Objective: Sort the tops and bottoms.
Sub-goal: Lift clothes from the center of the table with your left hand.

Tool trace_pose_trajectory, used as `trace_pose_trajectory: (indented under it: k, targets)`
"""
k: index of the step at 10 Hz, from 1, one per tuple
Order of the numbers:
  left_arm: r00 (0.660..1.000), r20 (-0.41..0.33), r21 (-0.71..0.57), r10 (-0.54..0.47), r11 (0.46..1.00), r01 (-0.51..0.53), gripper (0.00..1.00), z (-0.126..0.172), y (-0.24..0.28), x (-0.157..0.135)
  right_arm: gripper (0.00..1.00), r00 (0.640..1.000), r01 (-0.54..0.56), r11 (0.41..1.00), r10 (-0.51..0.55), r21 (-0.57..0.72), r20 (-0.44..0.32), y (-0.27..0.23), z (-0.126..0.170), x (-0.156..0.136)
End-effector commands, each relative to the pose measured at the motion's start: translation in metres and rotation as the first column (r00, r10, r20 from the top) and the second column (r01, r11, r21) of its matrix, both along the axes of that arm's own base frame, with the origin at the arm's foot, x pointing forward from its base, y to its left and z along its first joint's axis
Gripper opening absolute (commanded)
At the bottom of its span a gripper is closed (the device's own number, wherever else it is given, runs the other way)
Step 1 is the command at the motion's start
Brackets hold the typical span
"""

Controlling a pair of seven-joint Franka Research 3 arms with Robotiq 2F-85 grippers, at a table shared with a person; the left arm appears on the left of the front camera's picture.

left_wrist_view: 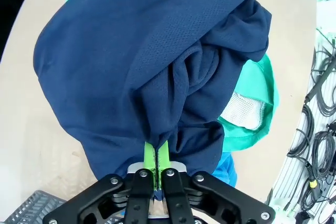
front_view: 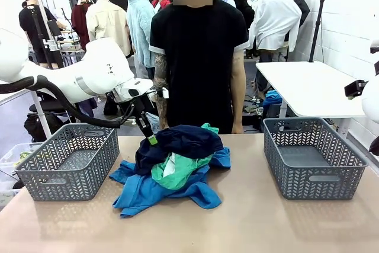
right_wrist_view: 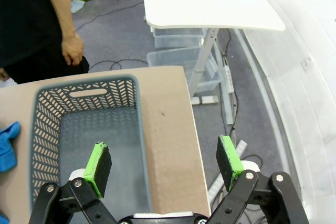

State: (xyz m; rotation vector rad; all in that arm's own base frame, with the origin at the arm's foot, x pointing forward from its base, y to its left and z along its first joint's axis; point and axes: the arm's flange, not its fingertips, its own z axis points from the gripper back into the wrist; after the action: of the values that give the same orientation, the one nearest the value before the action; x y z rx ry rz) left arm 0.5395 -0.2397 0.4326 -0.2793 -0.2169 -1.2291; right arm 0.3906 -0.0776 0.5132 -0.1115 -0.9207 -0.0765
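A pile of garments lies mid-table: a dark navy garment (front_view: pixel 180 142) on top, a sea-green one (front_view: pixel 179 170) with a white mesh lining under it, and bright blue cloth (front_view: pixel 155 191) at the bottom. My left gripper (front_view: pixel 151 138) is at the pile's left edge, shut on a fold of the navy garment (left_wrist_view: pixel 152 77); in the left wrist view its green pads (left_wrist_view: pixel 150 157) are pressed together on the cloth. The sea-green garment (left_wrist_view: pixel 252 108) and blue cloth (left_wrist_view: pixel 228 167) peek out beside it. My right gripper (right_wrist_view: pixel 164 162) hovers open above the right basket (right_wrist_view: pixel 47 114), holding nothing.
A grey basket (front_view: pixel 68 161) stands at the table's left and another (front_view: pixel 314 157) at the right, both with nothing in them. A person in a black shirt (front_view: pixel 198 51) stands at the far side, hands down. A white table (front_view: pixel 311 87) stands behind on the right.
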Motion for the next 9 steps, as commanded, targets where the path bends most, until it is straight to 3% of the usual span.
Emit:
trace_pose_trajectory:
  k: [1, 4, 6, 9]
  targets:
    - [1.0, 0.006, 0.007, 0.004, 1.0, -0.004, 0.0, 0.008, 0.0, -0.007, 1.0, 1.0, 0.007, 1.0, -0.007, -0.002, -0.009, 0.001, -0.001, 0.001]
    - [0.996, 0.09, -0.002, -0.008, 1.0, 0.009, 0.0, 0.064, -0.017, -0.023, 1.0, 1.0, 0.007, 1.0, -0.007, -0.002, -0.009, 0.001, -0.001, 0.001]
    - [0.972, 0.226, 0.062, -0.055, 0.997, 0.042, 0.0, 0.143, -0.054, -0.045, 1.0, 1.0, 0.007, 1.0, -0.007, -0.002, -0.009, 0.001, -0.001, 0.001]
    - [0.88, 0.465, 0.115, -0.098, 0.992, 0.05, 0.0, 0.275, -0.111, -0.089, 1.0, 1.0, 0.007, 1.0, -0.007, -0.002, -0.009, 0.001, -0.001, 0.001]
